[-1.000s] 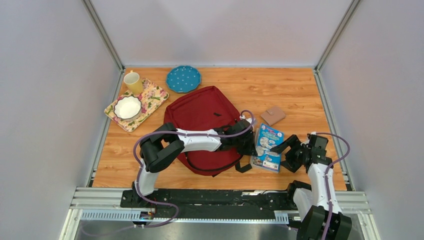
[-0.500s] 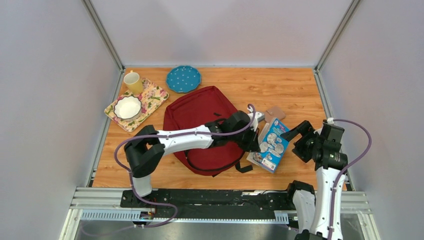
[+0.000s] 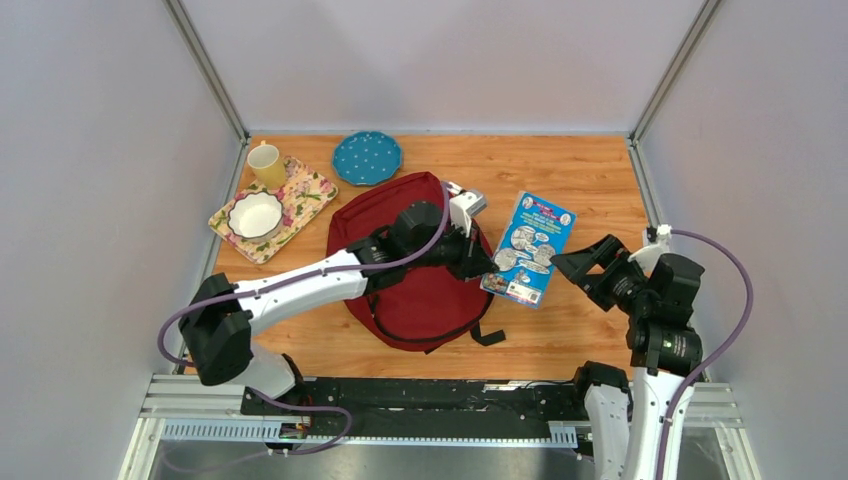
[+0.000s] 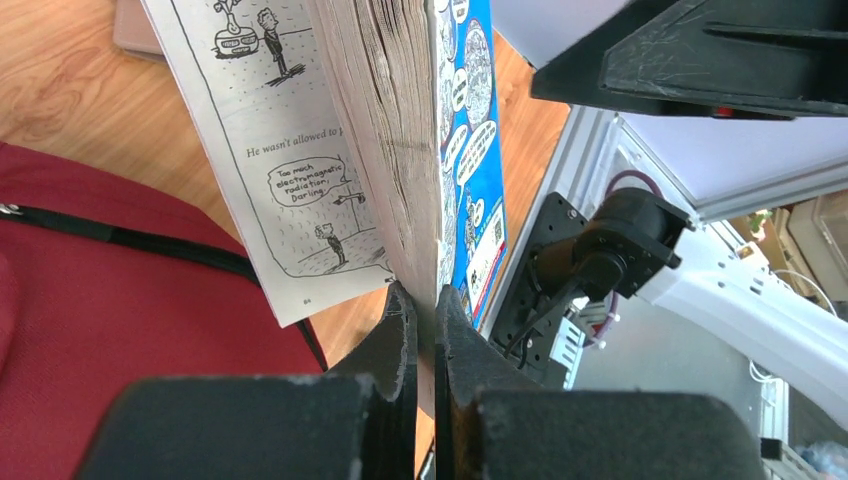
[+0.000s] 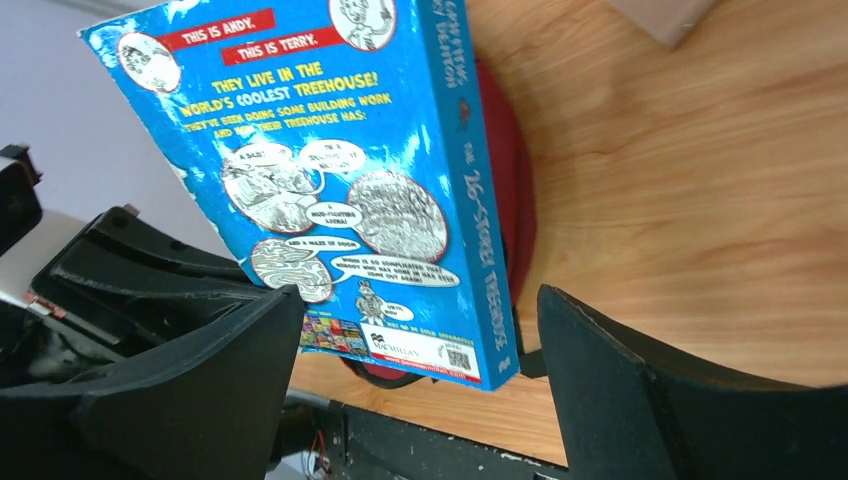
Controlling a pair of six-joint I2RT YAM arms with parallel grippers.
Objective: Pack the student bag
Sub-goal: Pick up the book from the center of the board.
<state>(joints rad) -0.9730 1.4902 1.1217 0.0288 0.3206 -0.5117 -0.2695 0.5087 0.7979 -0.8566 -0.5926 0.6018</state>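
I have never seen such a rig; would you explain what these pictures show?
Two robot arms are bolted at the near edge of a wooden table. One picture looks down from above; the other two come from cameras on each wrist. The left gripper is shut on a blue paperback book beside the dark red backpack. The right gripper is open and empty, facing the book. Also there: a floral tray with a yellow mug and white bowl, and a blue dotted plate.

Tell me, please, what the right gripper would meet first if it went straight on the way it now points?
Most likely the blue book, held up by the left gripper: its back cover faces the open jaws of the right gripper straight on. How far off it hangs is unclear.
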